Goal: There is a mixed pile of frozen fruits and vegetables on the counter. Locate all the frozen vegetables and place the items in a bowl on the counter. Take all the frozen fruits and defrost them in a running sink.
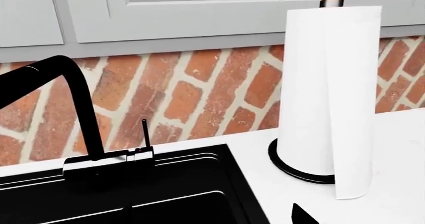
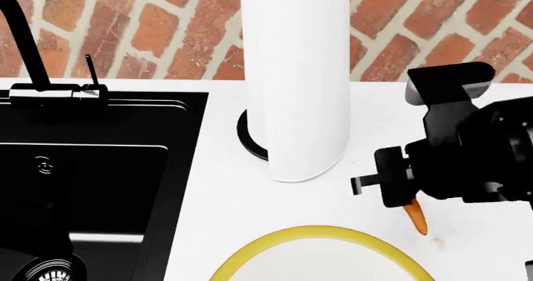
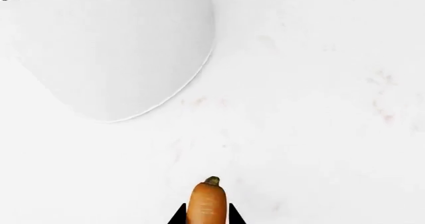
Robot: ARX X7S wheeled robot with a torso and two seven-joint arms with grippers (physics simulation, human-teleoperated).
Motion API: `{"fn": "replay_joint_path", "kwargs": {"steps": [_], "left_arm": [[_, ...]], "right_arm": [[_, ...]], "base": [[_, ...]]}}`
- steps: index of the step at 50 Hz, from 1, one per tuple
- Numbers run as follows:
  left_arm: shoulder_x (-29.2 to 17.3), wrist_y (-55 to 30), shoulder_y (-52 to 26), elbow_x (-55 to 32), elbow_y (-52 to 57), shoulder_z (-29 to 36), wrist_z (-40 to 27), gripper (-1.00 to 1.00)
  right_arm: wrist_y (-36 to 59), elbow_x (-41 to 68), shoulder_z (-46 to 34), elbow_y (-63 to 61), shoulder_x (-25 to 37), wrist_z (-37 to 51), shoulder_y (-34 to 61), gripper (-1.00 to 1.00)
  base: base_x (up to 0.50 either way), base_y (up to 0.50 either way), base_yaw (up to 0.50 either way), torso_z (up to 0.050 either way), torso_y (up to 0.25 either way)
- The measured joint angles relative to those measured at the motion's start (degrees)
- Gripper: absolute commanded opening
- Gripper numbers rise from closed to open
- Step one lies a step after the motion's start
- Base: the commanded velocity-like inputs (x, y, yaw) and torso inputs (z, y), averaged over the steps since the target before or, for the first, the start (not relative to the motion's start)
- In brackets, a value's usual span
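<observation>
**Now the carrot sits between the right fingers**

Right wrist view says it all: the orange carrot (image 3: pixel 207 203) lies between the right gripper (image 3: pixel 206 215) and its two dark fingers (image 3: pixel 178 216), pinched or at least bracketed, over the white counter (image 3: pixel 319 109). I judge it stiff, light and a touch slippery if frozen; the thick middle is the place to hold, not the tapered end. From the head view the carrot's tip (image 2: pixel 415 216) pokes out below the arm, just beside the bowl (image 2: pixel 321 232), whose yellow rim is cut off at the frame edge. Actual contact is hard to confirm. The left gripper (image 1: pixel 303 217) shows only a dark sliver, so I cannot tell its state. Eggplant and pear are nowhere in view; the paper towel roll (image 2: pixel 293 75) blocks the middle, the sink (image 2: pixel 92 187) waits.
</observation>
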Motion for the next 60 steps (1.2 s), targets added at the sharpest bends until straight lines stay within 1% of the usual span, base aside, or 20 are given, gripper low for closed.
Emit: {"fn": "replay_joint_path", "kwargs": {"steps": [6,12,22,29,37,44,52,60], "left_arm": [[-0.2,0.0,0.2,-0.4,0.2,-0.2,-0.1,1.00],[-0.2,0.5,0.6,-0.3,0.1,0.0,-0.1,1.00],[-0.1,1.3,1.3,-0.4,0.2,0.1,-0.1,1.00],[-0.2,1.7,1.6,-0.5,0.3,0.2,-0.2,1.00],[-0.3,1.8,1.6,-0.6,0.5,0.6,-0.5,1.00],[-0.2,1.8,1.4,-0.9,0.7,0.9,-0.8,1.00],[-0.3,1.6,1.4,-1.3,0.9,1.0,-1.1,1.00],[-0.5,1.5,1.3,-2.0,1.2,0.8,-1.4,1.00]], "right_arm": [[5.4,7.0,6.6,-10.3,2.7,7.6,-1.8,-1.00],[8.7,16.1,10.6,-18.1,4.9,16.0,-2.5,-1.00],[10.5,37.2,11.5,-27.4,8.1,32.2,-1.5,-1.00],[9.9,48.7,10.4,-32.1,9.8,39.6,-2.6,-1.00],[7.9,59.4,8.6,-36.8,11.8,45.1,-5.1,-1.00],[6.7,65.1,6.7,-40.2,12.9,48.0,-7.5,-1.00],[6.3,67.7,4.7,-42.5,13.4,49.4,-9.4,-1.00],[6.5,66.7,3.2,-43.0,12.3,48.6,-11.2,-1.00]], "base": [[0.00,0.00,0.00,0.000,0.000],[0.00,0.00,0.00,0.000,0.000],[0.00,0.00,0.00,0.000,0.000],[0.00,0.00,0.00,0.000,0.000],[0.00,0.00,0.00,0.000,0.000],[0.00,0.00,0.00,0.000,0.000],[0.00,0.00,0.00,0.000,0.000],[0.00,0.00,0.00,0.000,0.000]]}}
